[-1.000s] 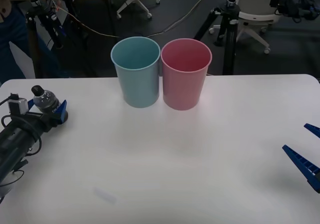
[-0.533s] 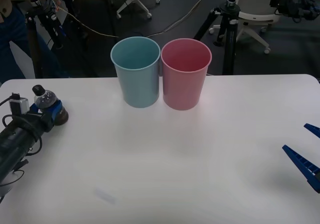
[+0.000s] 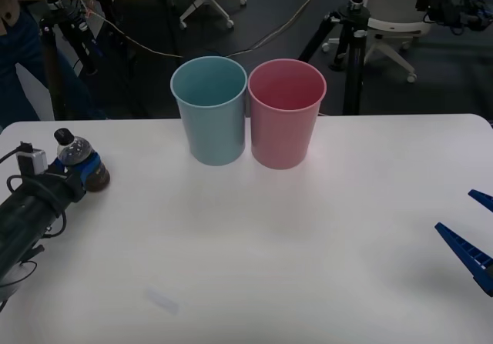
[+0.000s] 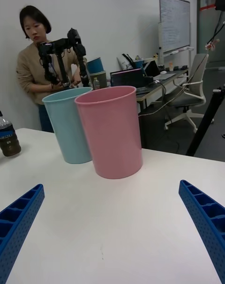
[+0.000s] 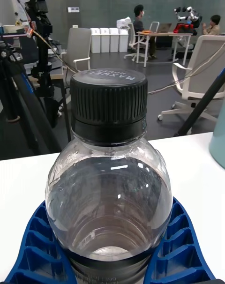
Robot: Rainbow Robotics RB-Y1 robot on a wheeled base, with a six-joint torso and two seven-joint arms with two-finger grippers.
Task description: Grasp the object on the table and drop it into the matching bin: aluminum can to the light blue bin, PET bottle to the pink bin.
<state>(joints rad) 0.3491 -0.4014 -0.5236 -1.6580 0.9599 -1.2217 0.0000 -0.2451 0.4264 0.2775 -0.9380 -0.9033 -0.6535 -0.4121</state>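
From the front, the left gripper clasped the PET bottle near the table's left edge, well apart from both bins, while the right wrist view showed the right gripper spread wide over bare tabletop facing the pink bin, and the left wrist view showed blue fingers hugging the bottle.

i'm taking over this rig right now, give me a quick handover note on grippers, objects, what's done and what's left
Left gripper: shut on the PET bottle near the table's far left edge; bottle upright, blue fingers wrapped around its body.
Right gripper: open, parked high at the table's right side, holding nothing.
Pink bin and light blue bin: side by side at the table's far middle, pink on the right.
Done: bottle grasped.
Left: lift it, carry it right past the blue bin, release it over the pink bin.
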